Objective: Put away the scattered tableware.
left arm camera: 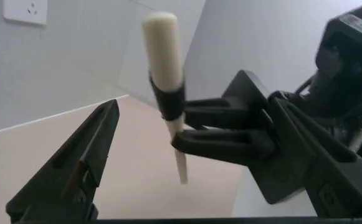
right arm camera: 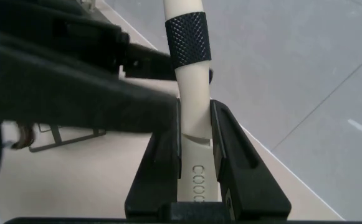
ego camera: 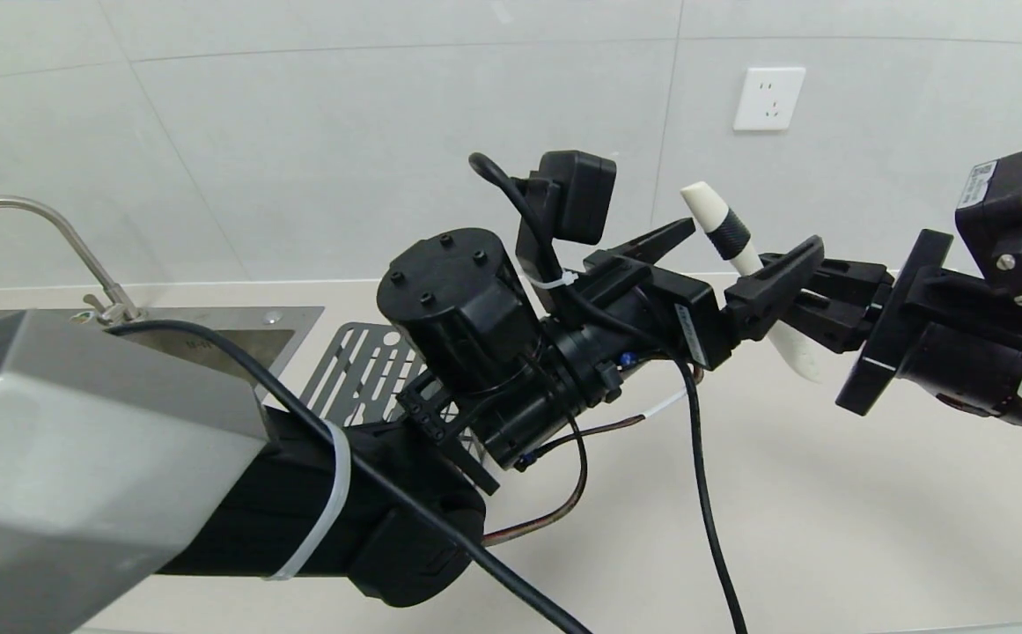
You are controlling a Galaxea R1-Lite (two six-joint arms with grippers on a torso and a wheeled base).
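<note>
Utensil [ego camera: 715, 220] | tilted, right of frame centre | right gripper [ego camera: 766, 283] pinching its shaft | left gripper [ego camera: 695, 264] spread beside it, likely awaiting handover

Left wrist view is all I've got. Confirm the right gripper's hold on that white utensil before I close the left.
Observer: In the right wrist view, the right gripper has both fingers pressed against the utensil, just below its black band.
Operator: Give me the left gripper's state.
Observer: In the head view, the left gripper is open, with its upper finger tipped toward the band. I cannot tell whether they touch.
Operator: List what's on the counter.
Observer: A sink with a tap sits at the robot's left, with a slotted drain rack beside it on the counter.
</note>
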